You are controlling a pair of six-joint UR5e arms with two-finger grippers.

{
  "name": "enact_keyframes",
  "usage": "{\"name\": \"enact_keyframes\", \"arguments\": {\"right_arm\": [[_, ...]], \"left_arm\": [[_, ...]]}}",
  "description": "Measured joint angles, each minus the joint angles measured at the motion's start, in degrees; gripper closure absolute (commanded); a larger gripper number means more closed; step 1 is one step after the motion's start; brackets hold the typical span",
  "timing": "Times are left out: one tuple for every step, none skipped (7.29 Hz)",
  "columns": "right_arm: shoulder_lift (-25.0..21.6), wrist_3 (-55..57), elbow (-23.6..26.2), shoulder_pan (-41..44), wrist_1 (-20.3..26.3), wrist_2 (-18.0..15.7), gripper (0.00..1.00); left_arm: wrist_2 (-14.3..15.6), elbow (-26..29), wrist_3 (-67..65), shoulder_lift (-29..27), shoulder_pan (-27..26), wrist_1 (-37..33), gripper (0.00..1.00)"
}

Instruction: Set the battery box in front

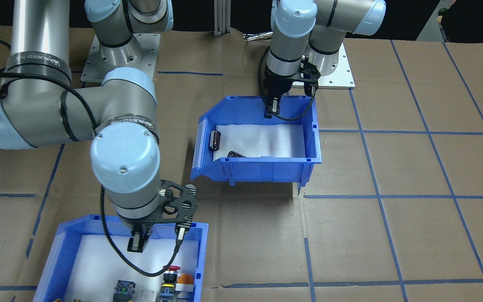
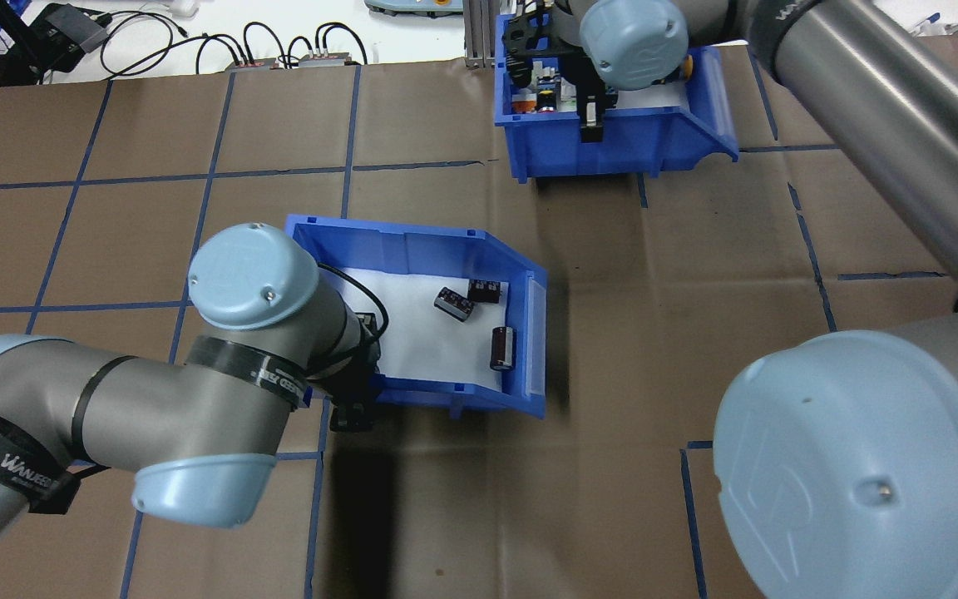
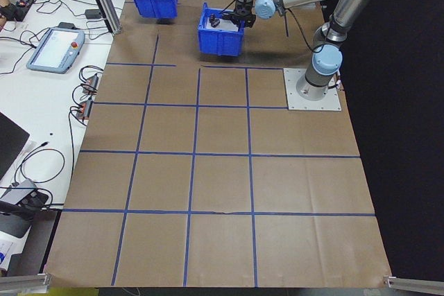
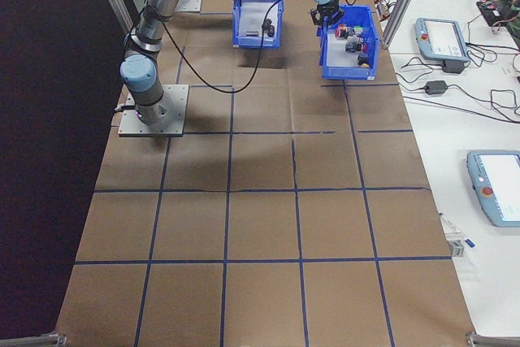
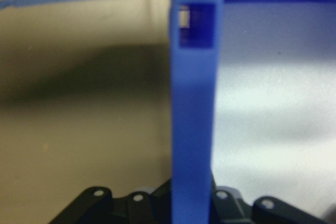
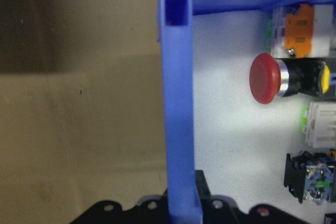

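The battery box [image 1: 266,165] is a blue open-fronted bin with a white foam floor, and it holds three dark, silver-ended cylinders [image 2: 502,348]. It sits mid-table [image 2: 412,241], its open front facing the robot's right. My left gripper [image 1: 271,110] is shut on its near side wall, one finger inside and one outside. In the exterior right view its shadow lies apart from it, so the box [image 4: 258,38] looks slightly raised. My right gripper [image 1: 138,243] is shut on the wall [image 6: 178,103] of the other blue bin.
The second blue bin [image 2: 604,150] holds colourful push-button switches, among them a red mushroom button [image 6: 265,78], and is held up at the table's far side. Brown paper with a blue tape grid [image 1: 375,197] covers the table. Teach pendants [image 4: 440,34] and cables lie on the side bench.
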Motion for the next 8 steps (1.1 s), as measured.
{"name": "enact_keyframes", "arguments": {"right_arm": [[-1.6,-4.3,1.6,-3.4,-0.1,0.0,0.93],[-3.4,-9.0,3.5,-7.0,-0.2,0.1,0.93],[-5.2,-13.9,5.8,-10.6,-0.5,0.4,0.93],[-7.1,-18.4,8.3,-13.8,-0.9,0.8,0.93],[-9.0,-21.9,10.7,-16.5,-1.1,1.2,0.93],[-11.1,-25.2,13.6,-19.2,-1.1,1.8,0.93],[-13.9,-27.8,17.4,-21.6,-1.2,2.5,0.93],[-17.2,-29.4,21.9,-23.4,-1.6,3.1,0.93]], "left_arm": [[-0.2,1.3,4.3,-1.1,4.4,0.4,1.0],[-0.6,4.3,6.9,-3.2,7.1,0.6,1.0],[-1.5,9.0,8.0,-6.9,8.2,0.4,1.0],[-2.3,14.3,8.1,-11.7,8.5,0.3,1.0],[-4.1,18.9,7.6,-16.3,8.3,0.3,1.0],[-6.7,23.4,6.4,-20.7,7.6,0.4,1.0],[-8.3,27.8,5.0,-24.9,6.3,0.6,1.0],[-8.9,32.3,3.3,-29.3,4.4,0.8,1.0]]}}
